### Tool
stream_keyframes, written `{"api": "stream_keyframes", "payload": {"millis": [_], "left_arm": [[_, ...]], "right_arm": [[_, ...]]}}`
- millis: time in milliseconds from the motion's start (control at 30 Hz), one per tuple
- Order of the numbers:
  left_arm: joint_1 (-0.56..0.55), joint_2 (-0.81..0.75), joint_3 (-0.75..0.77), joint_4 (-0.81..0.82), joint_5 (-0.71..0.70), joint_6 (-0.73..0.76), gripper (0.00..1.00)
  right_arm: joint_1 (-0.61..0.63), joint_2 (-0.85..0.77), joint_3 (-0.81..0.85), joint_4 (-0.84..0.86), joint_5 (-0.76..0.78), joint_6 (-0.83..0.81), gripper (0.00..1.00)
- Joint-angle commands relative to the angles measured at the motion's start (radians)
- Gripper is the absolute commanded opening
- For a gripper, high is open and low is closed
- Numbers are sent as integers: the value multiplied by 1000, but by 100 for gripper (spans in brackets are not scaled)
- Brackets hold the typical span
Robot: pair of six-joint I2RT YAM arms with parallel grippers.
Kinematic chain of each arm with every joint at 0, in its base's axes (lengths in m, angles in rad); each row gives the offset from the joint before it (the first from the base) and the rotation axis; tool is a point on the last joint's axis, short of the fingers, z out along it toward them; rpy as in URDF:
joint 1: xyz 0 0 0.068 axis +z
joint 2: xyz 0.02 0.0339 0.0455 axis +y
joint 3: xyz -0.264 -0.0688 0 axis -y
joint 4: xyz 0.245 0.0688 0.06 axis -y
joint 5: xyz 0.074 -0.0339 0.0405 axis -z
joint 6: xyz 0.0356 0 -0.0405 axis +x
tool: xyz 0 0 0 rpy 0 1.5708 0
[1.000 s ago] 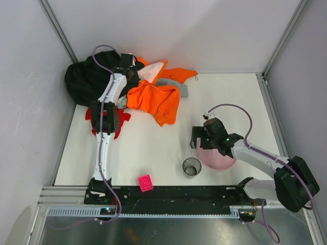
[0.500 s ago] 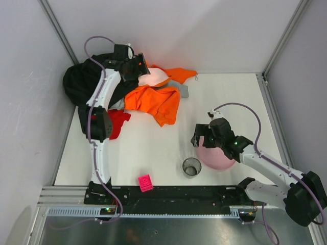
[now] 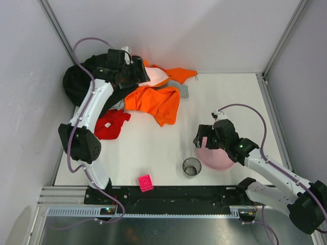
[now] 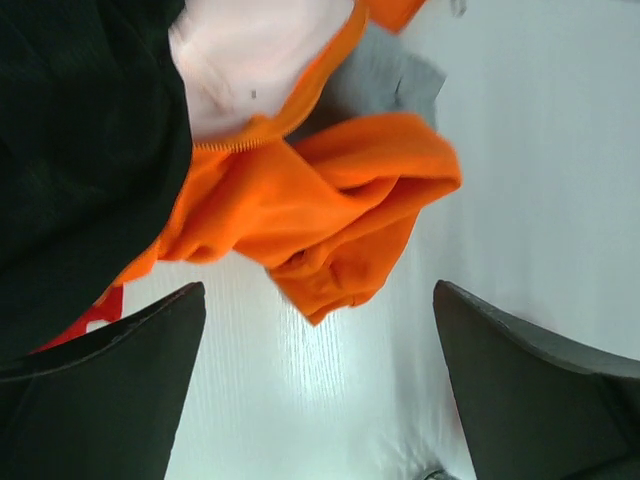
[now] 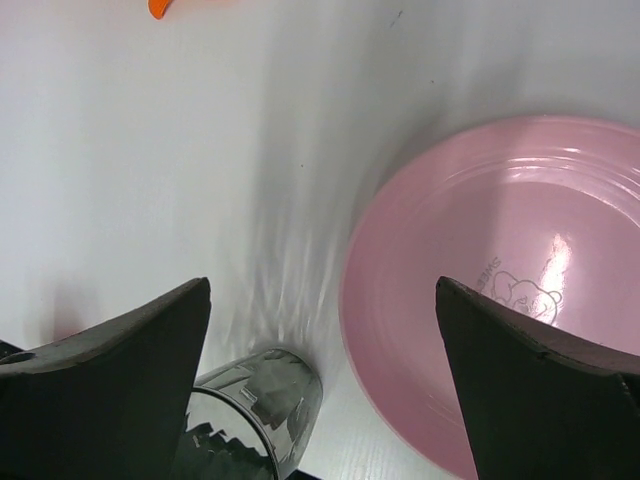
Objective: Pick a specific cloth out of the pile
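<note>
The cloth (image 3: 111, 124), small and bright red, lies at the pile's front edge, partly under the black garment. A sliver of the cloth (image 4: 95, 310) peeks out below the black garment (image 4: 80, 150). My left gripper (image 3: 137, 75) hovers over the pile's back, above the pale pink cloth (image 3: 154, 76). That left gripper (image 4: 318, 380) is open and empty, with the orange garment (image 4: 330, 210) beneath it. My right gripper (image 3: 203, 139) is open over the pink plate's edge. In its own view the right gripper (image 5: 320, 380) holds nothing.
A pink plate (image 5: 500, 300) and a clear glass (image 5: 250, 410) stand at the front right. A pink cube (image 3: 145, 182) sits near the front edge. A grey garment (image 3: 181, 91) lies under the orange one. Walls close in at the left and back.
My left gripper opened, let go of a garment at the pile's back and rose back over the pile. The red cloth still lies partly under the black garment. The right arm shifted slightly.
</note>
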Motion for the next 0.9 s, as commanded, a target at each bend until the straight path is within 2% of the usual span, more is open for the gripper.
{"api": "stream_keyframes", "payload": {"millis": [0, 167, 367, 533, 867], "left_arm": [[-100, -36, -80, -32, -169, 93, 100], [-238, 16, -117, -64, -385, 151, 100], [-368, 134, -126, -70, -555, 176, 100], [-416, 274, -76, -69, -585, 167, 100], [-419, 512, 84, -67, -534, 162, 100]], "right_arm": [[1, -13, 4, -3, 18, 18, 99], [-3, 0, 2, 2, 19, 14, 99], [-16, 23, 3, 2, 27, 2, 99], [-39, 19, -4, 5, 17, -2, 99], [-132, -9, -42, 35, -59, -12, 99]]}}
